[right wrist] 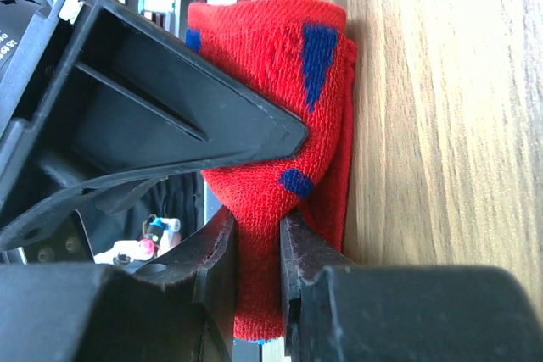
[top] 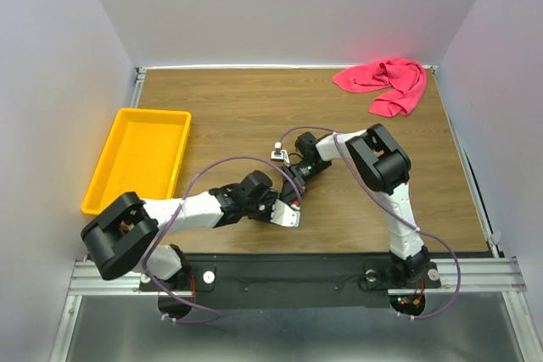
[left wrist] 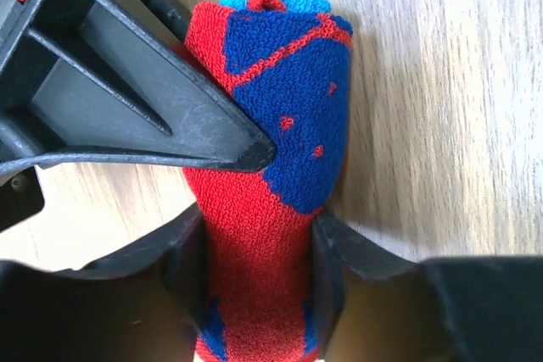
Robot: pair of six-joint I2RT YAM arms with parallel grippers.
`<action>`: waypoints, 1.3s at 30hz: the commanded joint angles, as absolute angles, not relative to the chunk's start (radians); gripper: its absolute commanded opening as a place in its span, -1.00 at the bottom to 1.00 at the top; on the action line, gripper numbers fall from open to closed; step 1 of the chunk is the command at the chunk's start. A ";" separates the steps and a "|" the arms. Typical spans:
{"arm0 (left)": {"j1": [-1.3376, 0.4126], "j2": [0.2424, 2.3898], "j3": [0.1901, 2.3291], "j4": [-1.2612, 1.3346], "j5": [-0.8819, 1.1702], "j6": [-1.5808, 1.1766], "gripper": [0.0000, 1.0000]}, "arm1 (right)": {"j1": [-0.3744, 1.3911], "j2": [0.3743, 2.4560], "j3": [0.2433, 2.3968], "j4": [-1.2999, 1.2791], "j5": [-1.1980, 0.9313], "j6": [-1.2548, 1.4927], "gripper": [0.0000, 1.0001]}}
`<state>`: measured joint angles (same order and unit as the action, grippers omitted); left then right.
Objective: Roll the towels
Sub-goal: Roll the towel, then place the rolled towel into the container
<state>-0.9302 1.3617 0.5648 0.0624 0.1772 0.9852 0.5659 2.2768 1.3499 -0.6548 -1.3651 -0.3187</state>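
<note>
Unrolling is the nearest risk. The patterned towel (left wrist: pixel 280 125) lies as a tight red and navy roll on the worktop (top: pixel 254 116), near its front edge and about midway across, where both arms meet. The left gripper (left wrist: pixel 254 269) is partly closed, with its jaws pressed into both sides of the roll so that the cloth narrows between them. The right gripper (right wrist: pixel 254 260) is drawn in tighter and pinches a thinner stretch of the same towel. Both pinch the roll across its width rather than holding its loose edge. A teal flap shows at one end in the left wrist view, so letting go on either side could let the layers spring open. If the two arms pull apart or twist unevenly, the roll could stretch into a slack tube, and lifting it by one end could make it sag and unwind. Further back on the left, the yellow tray (top: pixel 127 125) holds nothing. If the roll is meant to go there, carrying it that way with a one-sided grip would add to the same risk. Farthest off, the pink towel (top: pixel 386 82) lies crumpled in the far right corner, not yet rolled and well apart from both grippers. It sits close against the walls, so it is likely an awkward reach, and it would probably bunch rather than roll unless it is flattened first.
</note>
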 commanded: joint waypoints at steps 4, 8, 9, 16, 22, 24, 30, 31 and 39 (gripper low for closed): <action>-0.939 1.387 0.623 0.002 0.209 0.917 -0.63 | 0.551 2.298 1.335 -0.669 -1.256 -0.393 -0.35; -0.939 1.353 0.650 -0.133 0.270 0.858 -0.93 | 0.482 2.235 1.350 -0.707 -1.200 -0.390 0.27; -0.939 1.341 0.658 -0.158 0.278 0.841 -0.97 | 0.448 2.226 1.356 -0.716 -1.184 -0.394 0.31; -0.829 1.282 0.778 -0.294 0.353 0.680 -1.00 | 0.283 2.142 1.437 -0.894 -1.123 -0.494 1.00; -0.505 1.284 0.969 -0.400 0.449 0.531 -1.00 | 0.192 2.048 1.447 -0.999 -1.112 -0.554 1.00; -0.426 1.276 1.001 -0.411 0.459 0.516 -1.00 | 0.186 2.028 1.434 -1.011 -1.112 -0.557 1.00; -0.093 1.298 1.087 -0.396 0.408 0.448 -1.00 | 0.187 1.999 1.420 -1.037 -1.106 -0.569 1.00; -0.040 1.330 1.103 -0.396 0.405 0.439 -1.00 | 0.187 1.999 1.417 -1.040 -1.108 -0.572 1.00; 0.279 1.544 1.325 -0.420 0.246 0.396 -1.00 | 0.187 1.996 1.390 -1.057 -1.101 -0.601 1.00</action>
<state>0.1875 1.4933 1.2350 -0.3973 0.3130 0.4274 0.1841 2.0281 1.3952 -1.0222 -1.1030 -0.5659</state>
